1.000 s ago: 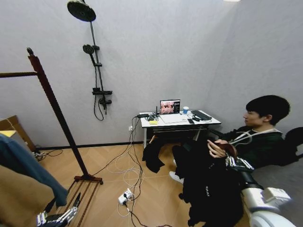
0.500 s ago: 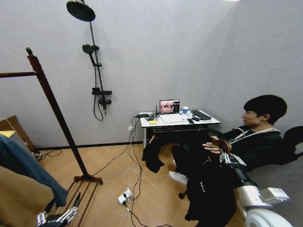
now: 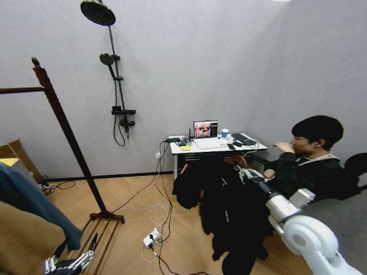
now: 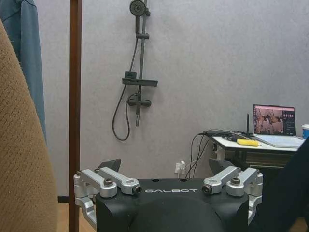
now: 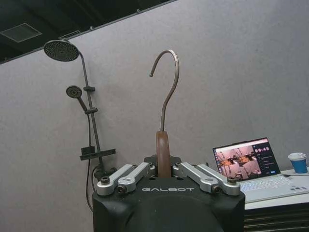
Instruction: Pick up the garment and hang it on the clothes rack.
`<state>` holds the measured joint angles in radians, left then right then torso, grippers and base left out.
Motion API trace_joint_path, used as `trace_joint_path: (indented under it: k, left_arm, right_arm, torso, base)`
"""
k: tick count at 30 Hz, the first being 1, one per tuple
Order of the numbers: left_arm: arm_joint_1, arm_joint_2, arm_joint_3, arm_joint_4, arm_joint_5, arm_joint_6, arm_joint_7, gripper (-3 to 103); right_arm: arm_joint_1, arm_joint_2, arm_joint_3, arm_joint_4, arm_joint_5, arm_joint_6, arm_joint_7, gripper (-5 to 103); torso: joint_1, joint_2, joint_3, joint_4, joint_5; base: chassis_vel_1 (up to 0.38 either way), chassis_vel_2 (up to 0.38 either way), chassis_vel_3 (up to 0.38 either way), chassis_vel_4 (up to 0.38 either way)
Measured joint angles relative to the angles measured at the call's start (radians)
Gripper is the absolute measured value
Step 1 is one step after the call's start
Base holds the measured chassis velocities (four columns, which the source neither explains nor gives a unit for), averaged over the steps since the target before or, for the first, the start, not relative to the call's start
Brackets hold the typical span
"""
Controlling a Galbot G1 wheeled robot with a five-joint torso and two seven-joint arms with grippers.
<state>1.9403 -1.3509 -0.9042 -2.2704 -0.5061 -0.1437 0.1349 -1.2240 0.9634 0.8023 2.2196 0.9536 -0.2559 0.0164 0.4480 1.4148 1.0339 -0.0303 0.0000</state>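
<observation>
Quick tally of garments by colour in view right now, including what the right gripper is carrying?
Black: 1, long black soft-fabric garment on a wooden hanger clamped by the right gripper
Teal-blue: 1, jacket
Tan: 1, coat
Total: 3

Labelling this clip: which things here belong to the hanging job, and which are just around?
Job: black garment on its wooden hanger, gripped by the right claw; clothes rack.
Around: shower stand, desk, laptop, blue cup, floor cables, left claw parked low.

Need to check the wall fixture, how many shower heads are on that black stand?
2: a large shower head at the stand's top, and a smaller hand shower head clipped lower on the pole.
</observation>
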Motion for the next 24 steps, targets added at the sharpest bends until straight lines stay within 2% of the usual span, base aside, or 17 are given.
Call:
trace_joint_path:
  k: [5, 12, 16, 24]
  left_arm:
    - [0.0, 0.0, 0.0, 0.0, 0.0, 0.0, 0.0, 100]
    - [0.0, 0.0, 0.0, 0.0, 0.0, 0.0, 0.0, 100]
    - [0.0, 0.0, 0.0, 0.0, 0.0, 0.0, 0.0, 100]
    - [0.0, 0.0, 0.0, 0.0, 0.0, 0.0, 0.0, 100]
  right_arm:
    - [-0.044, 0.026, 0.036, -0.009, -0.055, 0.025, -0.05, 9]
    - [-0.061, 0.051, 0.051, -0.018, -0.08, 0.067, -0.035, 9]
    - [-0.068, 0.052, 0.066, -0.018, -0.138, 0.088, -0.038, 9]
    - [-0.079, 0.053, 0.078, -0.001, -0.142, 0.09, -0.012, 9]
  torso:
    - [0.0, 0.0, 0.0, -0.0003, 0.0001]
    - [0.0, 0.0, 0.0, -0.0002, 0.0002]
    - [0.0, 0.0, 0.0, -0.0001, 0.0]
    - [0.0, 0.0, 0.0, -0.0002, 0.0]
  base:
    - [0.0, 0.0, 0.0, 0.0]
    - [0.0, 0.0, 0.0, 0.0]
    - [0.059, 0.062, 0.058, 0.049]
    - [0.086, 0.085, 0.092, 0.087]
